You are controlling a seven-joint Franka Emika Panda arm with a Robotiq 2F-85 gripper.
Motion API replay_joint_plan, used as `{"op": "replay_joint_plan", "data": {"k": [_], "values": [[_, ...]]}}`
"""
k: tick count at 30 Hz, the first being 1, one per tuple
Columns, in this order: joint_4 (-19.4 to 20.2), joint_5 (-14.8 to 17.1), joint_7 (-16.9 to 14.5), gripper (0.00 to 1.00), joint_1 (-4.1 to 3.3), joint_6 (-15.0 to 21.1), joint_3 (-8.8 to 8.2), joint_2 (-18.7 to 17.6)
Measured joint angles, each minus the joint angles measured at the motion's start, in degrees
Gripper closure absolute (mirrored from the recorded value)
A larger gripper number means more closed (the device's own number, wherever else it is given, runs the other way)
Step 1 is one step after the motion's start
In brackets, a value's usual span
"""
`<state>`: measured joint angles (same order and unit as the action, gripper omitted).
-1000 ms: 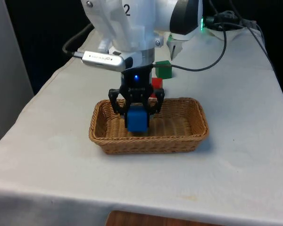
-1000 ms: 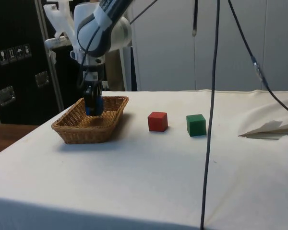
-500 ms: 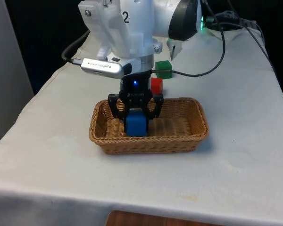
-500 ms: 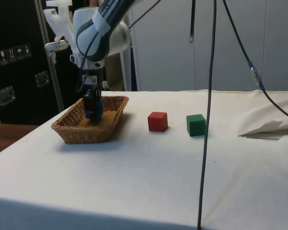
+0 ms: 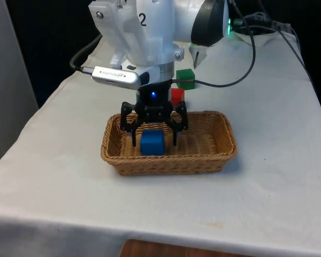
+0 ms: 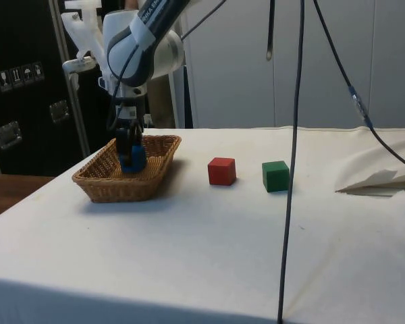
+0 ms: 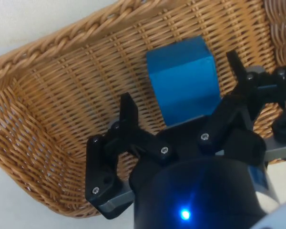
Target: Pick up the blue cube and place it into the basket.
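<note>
- Front view: the tool [image 5: 154,131] hangs low inside the wicker basket [image 5: 219,155], its two fingers spread wide apart.
- Between those fingers, the blue cube [image 5: 152,143] sits on the basket floor; a gap shows on each side of it, so neither finger touches it.
- Side view: the tool [image 6: 128,147] is down within the basket's [image 6: 101,185] walls, with the blue cube [image 6: 132,162] at its lower end, resting in the basket.
- Wrist view: the blue cube [image 7: 183,81] lies on the woven bottom, slightly turned against the line of the fingers [image 7: 128,112]; it sits in the open space between them, nearer to one finger than to the other, with weave visible between the cube and the further finger.
- The cube lies in the basket's half towards the front view's left, away from the end wall at the front view's right.
- The basket stands on the white-clothed counter [image 5: 267,198], about in the middle of its width.
- A red cube [image 6: 221,171] and a green cube [image 6: 275,175] stand on the cloth outside the basket, apart from each other; in the front view they are behind the arm, the red cube [image 5: 177,96] nearer the basket than the green cube [image 5: 185,78].
- A black cable [image 5: 241,69] loops over the cloth beside the arm.
</note>
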<state>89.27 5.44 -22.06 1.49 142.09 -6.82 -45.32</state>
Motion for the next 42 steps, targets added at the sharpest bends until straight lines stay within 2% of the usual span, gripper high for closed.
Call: {"op": "replay_joint_plan", "data": {"k": [7, 12, 23, 42], "values": [[-0.1, -0.1, 0.0, 0.0, 0.0, -0.1, -0.11, 0.2], [0.2, -0.2, 0.0, 0.0, -0.23, -1.5, -0.46, 1.8], [5.9, -0.2, 0.3, 0.0, -0.52, -2.5, -0.63, 8.6], [14.3, -0.2, 0.6, 0.0, -0.57, -3.8, -1.03, 18.9]]}}
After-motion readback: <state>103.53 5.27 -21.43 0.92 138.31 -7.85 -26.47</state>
